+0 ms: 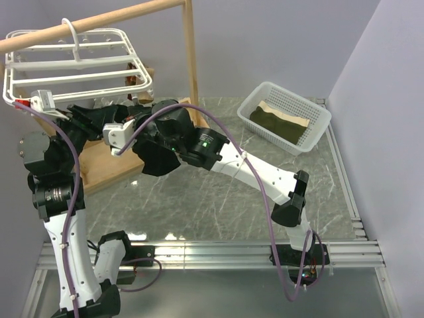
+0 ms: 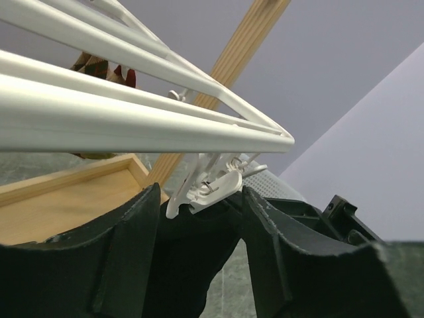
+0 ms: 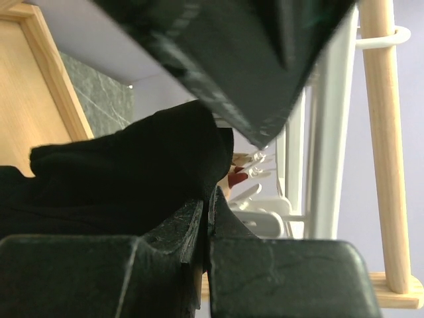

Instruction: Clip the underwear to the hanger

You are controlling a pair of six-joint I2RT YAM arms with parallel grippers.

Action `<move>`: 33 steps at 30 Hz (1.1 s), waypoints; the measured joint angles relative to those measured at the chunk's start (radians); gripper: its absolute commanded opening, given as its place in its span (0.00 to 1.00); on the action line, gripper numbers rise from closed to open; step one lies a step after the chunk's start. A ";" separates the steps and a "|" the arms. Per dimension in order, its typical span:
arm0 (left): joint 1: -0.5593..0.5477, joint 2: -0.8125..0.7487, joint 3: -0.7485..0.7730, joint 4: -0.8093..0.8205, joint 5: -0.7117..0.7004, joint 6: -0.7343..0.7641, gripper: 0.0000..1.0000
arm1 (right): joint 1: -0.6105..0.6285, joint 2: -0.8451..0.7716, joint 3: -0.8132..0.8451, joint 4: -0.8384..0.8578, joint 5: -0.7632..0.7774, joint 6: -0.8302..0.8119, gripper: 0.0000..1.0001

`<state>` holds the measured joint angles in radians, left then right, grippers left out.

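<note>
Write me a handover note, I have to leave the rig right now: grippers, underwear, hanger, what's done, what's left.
Left gripper: open, fingers either side of a clip under the hanger.
Right gripper: shut on the underwear, raised beneath the hanger.
Done: fabric is at the clip; whether the clip bites it is unclear.
Left: check the hold, then release.

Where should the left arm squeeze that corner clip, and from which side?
Likely pinch the clip on its flat sides, near its hanging end, coming from below: it dangles tilted under the hanger corner, between the left fingers, with the underwear just beneath.
</note>
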<state>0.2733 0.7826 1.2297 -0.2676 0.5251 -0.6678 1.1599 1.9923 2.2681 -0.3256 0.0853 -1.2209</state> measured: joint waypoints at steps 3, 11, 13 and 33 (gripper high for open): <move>0.000 0.000 0.017 -0.006 -0.005 -0.002 0.64 | 0.003 0.000 0.000 0.000 0.000 0.002 0.00; 0.000 -0.019 0.062 -0.053 -0.072 -0.007 0.68 | 0.021 -0.032 -0.127 0.065 -0.005 0.038 0.00; 0.000 -0.026 0.072 -0.063 -0.089 -0.008 0.68 | 0.033 -0.042 -0.183 0.098 -0.007 0.047 0.00; 0.015 0.045 0.125 -0.191 -0.211 -0.006 0.48 | 0.091 -0.102 -0.399 0.301 0.002 0.198 0.68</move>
<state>0.2882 0.8276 1.3548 -0.4583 0.3145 -0.6735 1.2507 1.8904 1.8690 -0.0246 0.0868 -1.0225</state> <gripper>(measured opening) 0.527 0.673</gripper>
